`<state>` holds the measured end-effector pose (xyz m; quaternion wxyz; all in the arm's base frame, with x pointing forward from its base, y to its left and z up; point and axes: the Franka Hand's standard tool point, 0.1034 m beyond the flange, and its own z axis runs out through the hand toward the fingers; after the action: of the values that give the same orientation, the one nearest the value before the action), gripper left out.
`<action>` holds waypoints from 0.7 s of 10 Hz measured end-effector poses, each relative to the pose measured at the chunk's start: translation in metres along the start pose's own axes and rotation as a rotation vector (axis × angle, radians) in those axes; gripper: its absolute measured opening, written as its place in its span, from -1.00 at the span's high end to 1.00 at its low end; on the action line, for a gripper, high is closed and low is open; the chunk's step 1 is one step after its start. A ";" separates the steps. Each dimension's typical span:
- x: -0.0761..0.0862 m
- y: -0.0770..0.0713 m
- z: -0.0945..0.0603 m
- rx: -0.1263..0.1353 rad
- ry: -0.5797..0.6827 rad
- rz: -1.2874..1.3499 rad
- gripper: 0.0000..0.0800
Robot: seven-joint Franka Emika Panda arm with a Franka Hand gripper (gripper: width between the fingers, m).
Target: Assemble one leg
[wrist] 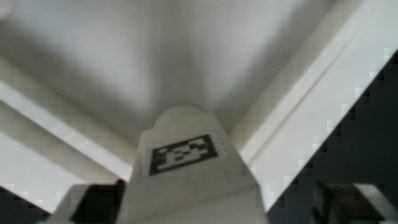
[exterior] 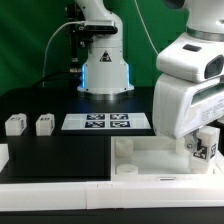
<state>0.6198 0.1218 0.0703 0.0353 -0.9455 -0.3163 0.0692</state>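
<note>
So, closest in, the small white plastic rectangular leg point(wrist: 183, 165) with its square black-and-white marker tag is seen from the wrist view standing between the two dark fingertips of the two-finger gripper point(wrist: 196, 205), jaws still wider than the block and closing, with nothing else between them. It's not held yet but stands upright in the big flat white tray-like piece point(wrist: 160, 60), probably so the free end can be lined up with a socket. In the exterior view the gripper point(exterior: 203, 150) is found at the exterior view's right, with the leg point(exterior: 204, 148) standing in the corner of the tray-like piece point(exterior: 150, 160). A round corner socket point(exterior: 124, 170) is visible nearer the tray's other end, so the leg looks aimed at a different corner. Further back, the thin flat white marker board point(exterior: 107, 122) is laid flat on the black table point(exterior: 50, 150), and two more small white blocks point(exterior: 15, 124) point(exterior: 45, 124) are parked at the exterior view's left, well apart from the action, presumably kept out of the way until needed. Farthest off, the white arm base point(exterior: 105, 72) is seen against the green backdrop point(exterior: 30, 40).
</note>
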 end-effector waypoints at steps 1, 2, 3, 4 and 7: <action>0.000 0.001 0.000 -0.001 0.000 0.001 0.04; -0.001 0.001 0.000 0.000 0.000 0.001 0.26; -0.001 0.001 0.000 0.000 0.000 0.002 0.26; -0.001 0.001 0.000 0.000 0.000 0.028 0.26; -0.001 0.001 0.000 0.002 0.001 0.160 0.26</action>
<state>0.6199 0.1208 0.0701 0.0308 -0.9676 -0.2399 0.0719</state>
